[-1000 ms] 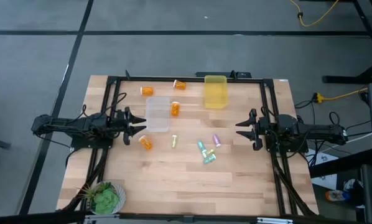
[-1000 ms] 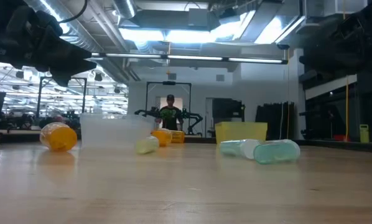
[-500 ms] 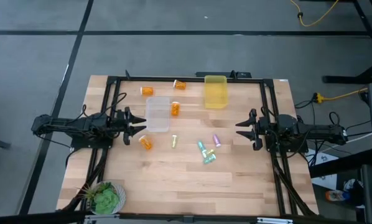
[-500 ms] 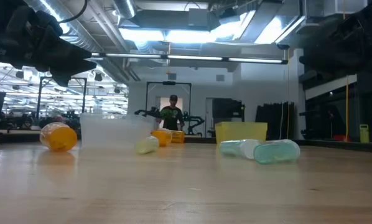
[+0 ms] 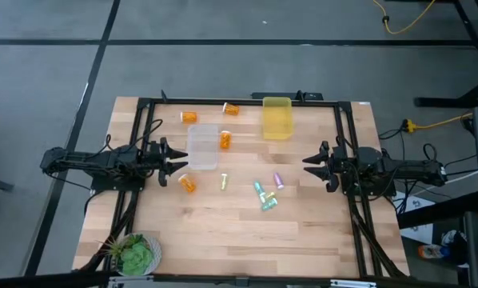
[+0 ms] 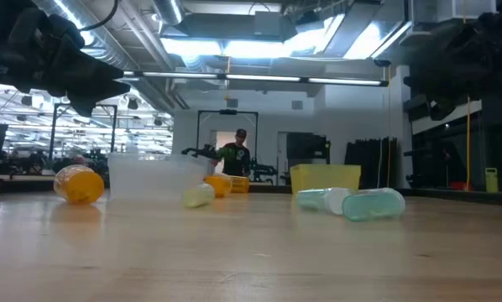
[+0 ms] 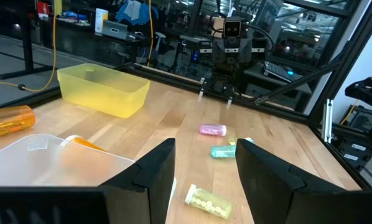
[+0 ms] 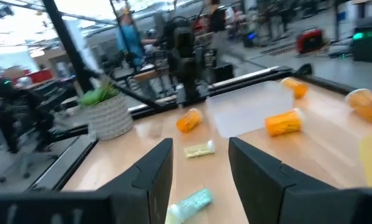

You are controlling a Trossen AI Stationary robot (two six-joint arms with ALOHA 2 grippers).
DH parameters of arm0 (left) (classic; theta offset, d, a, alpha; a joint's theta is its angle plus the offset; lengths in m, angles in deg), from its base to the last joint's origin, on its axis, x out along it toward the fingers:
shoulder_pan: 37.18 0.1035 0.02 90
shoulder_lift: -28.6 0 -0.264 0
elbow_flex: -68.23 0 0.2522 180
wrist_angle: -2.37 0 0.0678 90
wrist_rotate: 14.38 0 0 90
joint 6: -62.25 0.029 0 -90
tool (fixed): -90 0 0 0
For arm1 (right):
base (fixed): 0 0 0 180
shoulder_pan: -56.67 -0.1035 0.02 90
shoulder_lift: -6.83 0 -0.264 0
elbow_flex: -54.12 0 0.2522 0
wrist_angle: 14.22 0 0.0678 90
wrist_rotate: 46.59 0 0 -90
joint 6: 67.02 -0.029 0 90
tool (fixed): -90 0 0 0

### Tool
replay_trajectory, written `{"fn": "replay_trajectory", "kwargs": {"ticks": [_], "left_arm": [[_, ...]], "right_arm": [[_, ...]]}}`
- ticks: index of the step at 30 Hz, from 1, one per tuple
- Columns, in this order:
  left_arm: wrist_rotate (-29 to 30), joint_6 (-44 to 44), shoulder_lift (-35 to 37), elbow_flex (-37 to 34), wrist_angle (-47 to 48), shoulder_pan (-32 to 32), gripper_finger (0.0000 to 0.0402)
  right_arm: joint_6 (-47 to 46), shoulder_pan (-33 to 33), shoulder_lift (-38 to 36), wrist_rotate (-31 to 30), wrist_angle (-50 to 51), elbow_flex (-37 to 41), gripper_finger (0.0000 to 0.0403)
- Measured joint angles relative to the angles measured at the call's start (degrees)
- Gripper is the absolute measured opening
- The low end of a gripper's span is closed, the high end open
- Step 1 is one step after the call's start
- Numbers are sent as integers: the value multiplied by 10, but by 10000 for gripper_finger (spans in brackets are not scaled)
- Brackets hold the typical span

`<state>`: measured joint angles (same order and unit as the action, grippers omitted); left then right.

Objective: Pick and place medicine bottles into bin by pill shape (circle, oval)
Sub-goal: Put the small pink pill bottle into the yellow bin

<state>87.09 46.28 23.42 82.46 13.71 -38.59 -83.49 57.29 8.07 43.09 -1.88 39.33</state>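
Left gripper [image 5: 177, 160]: fingers spread, holding nothing, hovering at the table's left side just beside the clear bin [image 5: 202, 147]; unchanged from the earlier frames. Right gripper [image 5: 309, 164]: fingers likewise spread and empty, at the table's right side, well apart from the bottles; its place in the high view is unchanged, though in the low view the dark arm at upper right seems to sit slightly differently.

Bottles, all lying on the wooden table [image 5: 223, 232], none moved; orange bottles: one [image 5: 189, 117] and another [image 5: 232, 108] near the far edge, one [image 5: 225, 140] touching or just beside the clear bin's right wall, one [image 5: 189, 183] in front of that bin; slim bottles: yellowish [image 5: 223, 182] near centre, lilac [image 5: 278, 180], teal [image 5: 258, 189] and green [image 5: 268, 204] clustered to its right.

Yellow bin [image 5: 276, 117]: at the far edge.

Plant [image 5: 135, 254]: near-left corner.

Person [image 6: 238, 155]: in the room beyond; now slightly further right than before.
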Motion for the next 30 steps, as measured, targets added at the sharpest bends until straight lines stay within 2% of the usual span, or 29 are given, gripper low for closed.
{"fn": "replay_trajectory", "kwargs": {"ticks": [7,12,21,26,30], "left_arm": [[0,0,0,0,0,0,163],[0,0,0,0,0,0,163],[0,0,0,0,0,0,163],[0,0,0,0,0,0,163],[0,0,0,0,0,0,163]], "right_arm": [[68,0,42,-92,7,-97,158],[70,0,146,-149,113,-212,158],[-82,0,396,-151,339,-392,158],[-133,0,484,-146,377,-456,158],[-136,0,525,-114,375,-489,158]]}}
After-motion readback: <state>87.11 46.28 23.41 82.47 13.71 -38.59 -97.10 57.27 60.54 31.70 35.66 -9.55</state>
